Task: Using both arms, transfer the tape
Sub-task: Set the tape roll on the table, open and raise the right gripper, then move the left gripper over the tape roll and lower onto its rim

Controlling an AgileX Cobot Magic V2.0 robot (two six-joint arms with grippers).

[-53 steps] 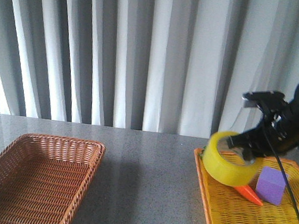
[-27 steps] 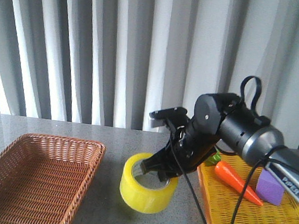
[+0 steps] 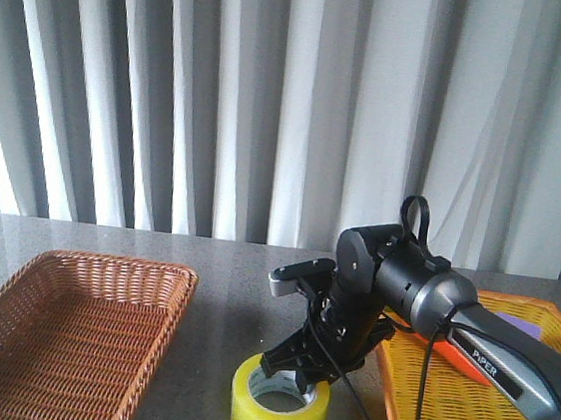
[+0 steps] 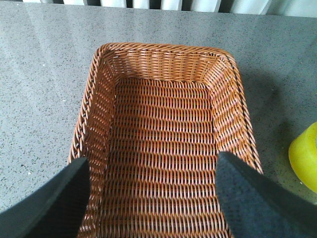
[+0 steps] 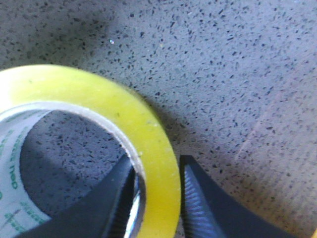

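The tape (image 3: pixel 279 406), a wide roll of glossy translucent yellow with a white inner core, sat flat on the speckled grey table (image 3: pixel 231 295) at the lower centre of the front view, its open hole facing up. It lay between the brown wicker basket (image 3: pixel 56 337) at lower left and the yellow woven tray (image 3: pixel 393 382) at lower right, touching neither. The right gripper (image 3: pixel 294 370) reached down onto the roll from the right arm (image 3: pixel 408 289), which stretched in from the right edge of the frame. In the right wrist view, the tape (image 5: pixel 148 144) filled the lower left, green print visible on its core, and the black fingers (image 5: pixel 198 198) straddled its wall, one inside the hole and one outside, jaws opening to release the roll. An orange carrot (image 3: pixel 451 356) and a purple cube (image 3: pixel 521 324) showed in the tray behind the arm. In the left wrist view, the left gripper (image 4: pixel 153 198) hung over the basket (image 4: pixel 163 64) with its dark fingers (image 4: pixel 252 198) spread wide and holding nothing, while a yellow sliver of the tape (image 4: pixel 304 158) showed at the right edge.
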